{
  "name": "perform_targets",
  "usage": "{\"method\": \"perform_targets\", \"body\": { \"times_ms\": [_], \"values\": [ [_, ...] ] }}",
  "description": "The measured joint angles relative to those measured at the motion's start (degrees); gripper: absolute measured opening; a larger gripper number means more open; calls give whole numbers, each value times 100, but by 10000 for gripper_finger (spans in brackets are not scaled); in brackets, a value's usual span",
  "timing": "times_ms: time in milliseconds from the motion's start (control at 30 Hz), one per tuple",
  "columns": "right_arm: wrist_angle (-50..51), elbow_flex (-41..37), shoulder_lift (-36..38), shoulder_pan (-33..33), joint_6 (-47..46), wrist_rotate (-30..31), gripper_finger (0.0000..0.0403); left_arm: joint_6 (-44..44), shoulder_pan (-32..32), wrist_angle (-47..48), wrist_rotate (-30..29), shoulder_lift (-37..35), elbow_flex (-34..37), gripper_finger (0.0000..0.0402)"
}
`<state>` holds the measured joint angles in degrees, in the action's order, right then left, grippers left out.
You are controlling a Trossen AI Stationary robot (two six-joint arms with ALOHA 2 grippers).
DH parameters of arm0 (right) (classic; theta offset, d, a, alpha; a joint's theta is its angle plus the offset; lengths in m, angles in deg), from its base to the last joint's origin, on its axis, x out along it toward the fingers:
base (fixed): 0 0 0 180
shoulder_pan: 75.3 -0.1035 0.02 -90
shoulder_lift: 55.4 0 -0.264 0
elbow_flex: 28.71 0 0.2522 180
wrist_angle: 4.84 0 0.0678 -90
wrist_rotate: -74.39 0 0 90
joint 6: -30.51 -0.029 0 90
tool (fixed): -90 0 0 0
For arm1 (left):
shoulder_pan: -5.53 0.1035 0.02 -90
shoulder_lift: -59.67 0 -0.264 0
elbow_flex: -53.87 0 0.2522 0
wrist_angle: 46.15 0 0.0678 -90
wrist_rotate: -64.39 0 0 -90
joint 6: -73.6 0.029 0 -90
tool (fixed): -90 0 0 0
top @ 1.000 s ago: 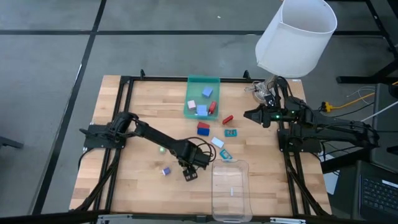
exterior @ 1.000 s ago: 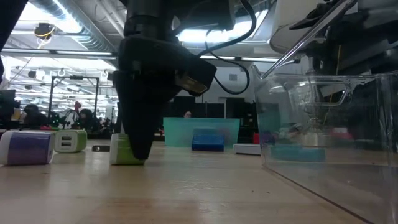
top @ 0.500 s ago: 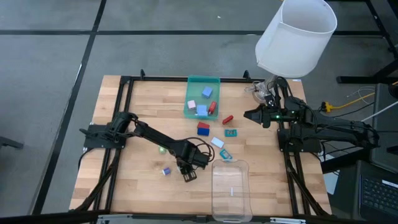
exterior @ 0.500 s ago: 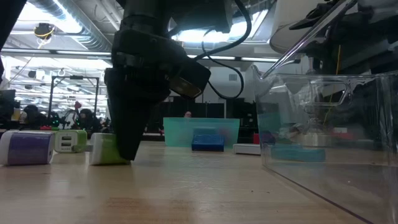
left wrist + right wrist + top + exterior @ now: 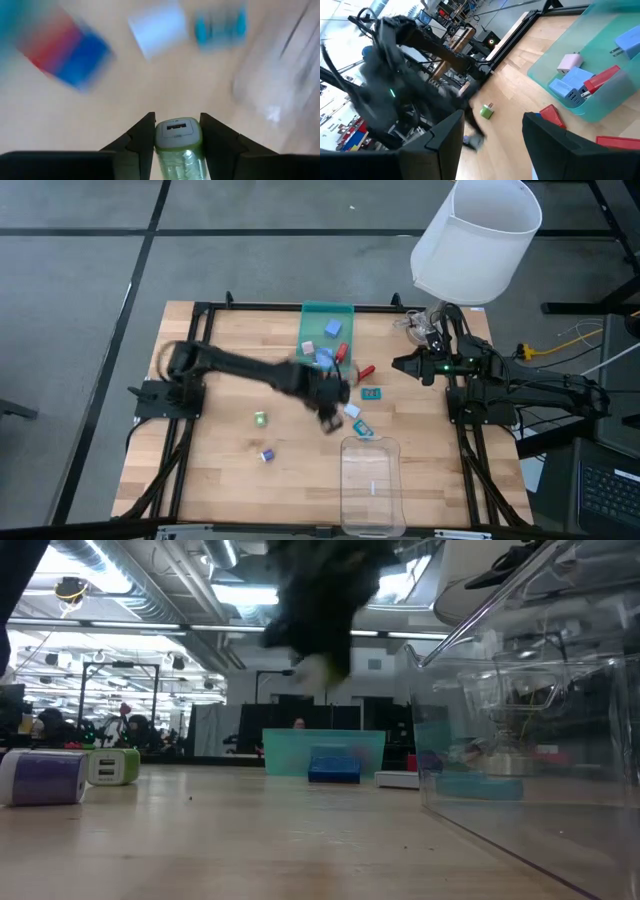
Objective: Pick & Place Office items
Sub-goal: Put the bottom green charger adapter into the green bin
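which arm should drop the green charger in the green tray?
Left. Its gripper already holds the green charger, jaws shut on it, lifted just short of the green tray. The right gripper waits empty by the table's right edge.

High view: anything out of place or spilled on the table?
Nothing spilled or damaged. Two strays sit apart from the cluster: a small green-and-white block and a small purple-and-white block, left of the clear plastic tray. Left gripper is shut on another green-and-white block; right gripper waits open by the table's right edge.

Two dark jointed arms, black cables; right arm green indicator light.
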<state>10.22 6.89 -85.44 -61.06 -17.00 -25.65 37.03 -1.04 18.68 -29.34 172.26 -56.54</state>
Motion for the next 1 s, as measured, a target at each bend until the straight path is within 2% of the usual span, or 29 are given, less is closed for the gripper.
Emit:
{"method": "perform_targets", "body": {
  "times_ms": [167, 267, 400, 533, 700, 800, 867, 1000],
  "values": [
    [-2, 0, 0, 0, 1, 5, 200, 1049, 909, -336, -753, -607, -595, 125],
    [-2, 0, 0, 0, 9, 20, 200, 1672, 1605, -860, -816, -826, -614, 125],
    [-78, 0, 0, 0, 36, 141, 200, 2090, 2626, -1328, -373, -829, -618, 125],
    [-174, 0, 0, 0, 38, 212, 200, 2347, 3413, -1424, 241, -488, -604, 125],
    [-177, 0, 0, 3, 64, 315, 200, 2583, 3899, -1467, 869, 141, -598, 125],
    [-175, 0, 0, 7, 133, 321, 200, 2619, 4070, -1425, 1028, 502, -589, 125],
    [-175, 0, 0, 7, 152, 321, 200, 2625, 4121, -1466, 1160, 658, -589, 141],
    [-175, 0, 0, 7, 144, 320, 200, 2467, 4123, -1401, 1392, 829, -589, 216]
  ]
}}
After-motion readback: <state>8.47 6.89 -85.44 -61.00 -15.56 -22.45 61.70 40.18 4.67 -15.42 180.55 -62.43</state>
